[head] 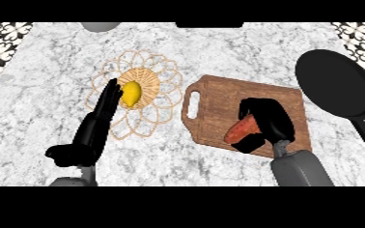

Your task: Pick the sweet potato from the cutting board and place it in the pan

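Grasp step. The right hand (269, 120) sits over the near right part of the cutting board (214, 94), fingers and thumb curled round the sweet potato (239, 130), so the hand is clamped on it. The orange-red end pokes out toward the left, the rest is hidden under the palm. The sweet potato is over the board; I can't tell if it is lifted off the wood or resting on it. The pan (333, 83) is black and lies on the desk (214, 53) just right of the board, a bit farther back, with its handle running toward the near right edge. The left hand (100, 113) rests with straight fingers at the left, just beside a yellow fruit (130, 92) on a woven mat (153, 121), and has no part in this. As I judge it, the next move is to lift clear of the board, carry right and slightly away over the pan's rim, lower, then open the fingers above the middle of the pan.
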Robot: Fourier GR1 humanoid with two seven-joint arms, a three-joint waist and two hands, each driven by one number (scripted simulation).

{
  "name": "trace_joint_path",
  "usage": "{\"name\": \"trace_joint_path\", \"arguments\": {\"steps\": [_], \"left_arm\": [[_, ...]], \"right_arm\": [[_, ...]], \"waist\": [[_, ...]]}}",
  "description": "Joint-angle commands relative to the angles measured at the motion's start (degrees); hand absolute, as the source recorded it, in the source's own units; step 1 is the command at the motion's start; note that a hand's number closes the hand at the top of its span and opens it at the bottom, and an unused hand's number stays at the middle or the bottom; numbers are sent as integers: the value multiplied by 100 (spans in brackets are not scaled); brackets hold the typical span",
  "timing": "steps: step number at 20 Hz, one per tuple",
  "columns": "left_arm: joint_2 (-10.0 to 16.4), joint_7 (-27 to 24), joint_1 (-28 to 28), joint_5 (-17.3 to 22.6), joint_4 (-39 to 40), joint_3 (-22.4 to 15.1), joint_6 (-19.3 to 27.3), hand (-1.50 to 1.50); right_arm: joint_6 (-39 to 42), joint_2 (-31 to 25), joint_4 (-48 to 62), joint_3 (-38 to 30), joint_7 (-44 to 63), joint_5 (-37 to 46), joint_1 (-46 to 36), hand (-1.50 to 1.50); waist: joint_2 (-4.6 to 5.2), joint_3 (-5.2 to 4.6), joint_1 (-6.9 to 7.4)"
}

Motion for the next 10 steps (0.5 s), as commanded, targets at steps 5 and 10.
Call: {"name": "trace_joint_path", "arguments": {"steps": [5,10], "left_arm": [[-111,-38,126,-39,59,-86,25,0],[21,-127,45,13,59,59,-101,0]], "right_arm": [[-994,360,-694,-365,1823,1216,-668,150],[-1285,700,-1325,-420,2332,1471,-695,150]], "waist": [[-11,11,-10],[5,12,-3]]}}
